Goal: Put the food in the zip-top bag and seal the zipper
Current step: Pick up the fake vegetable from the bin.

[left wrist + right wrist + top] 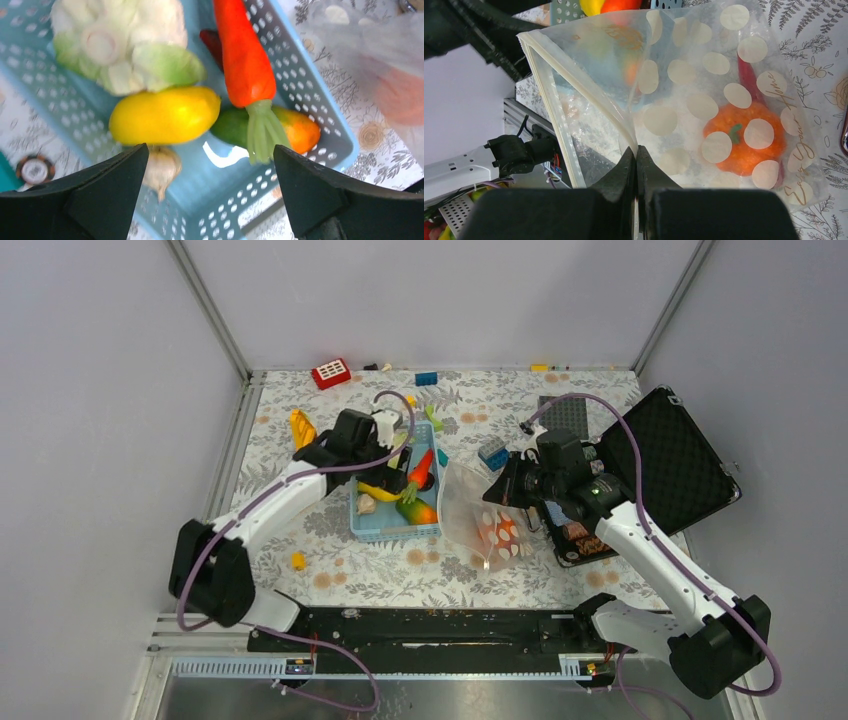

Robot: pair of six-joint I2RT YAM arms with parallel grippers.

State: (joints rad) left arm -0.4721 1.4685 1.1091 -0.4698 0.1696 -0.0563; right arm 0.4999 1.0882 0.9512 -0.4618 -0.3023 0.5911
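The light-blue basket [320,90] holds a white-green cauliflower [115,45], a yellow piece [165,115], an orange carrot [245,55], a green-orange piece [295,130], a pale bulb [162,167] and a red chili [212,42]. My left gripper [210,185] hovers open and empty above them, also seen from above [398,478]. The dotted zip-top bag [704,100] lies right of the basket [480,520]. It holds an orange piece [744,137] and a red chili [748,75]. My right gripper [636,150] is shut on the bag's mouth edge, lifting the zipper [574,80] open.
An open black case [670,455] lies at the right behind my right arm. A red brick [331,373], a blue brick [427,378] and a dark baseplate [565,415] sit near the back. A yellow piece [302,427] and a small yellow piece [298,560] lie left of the basket.
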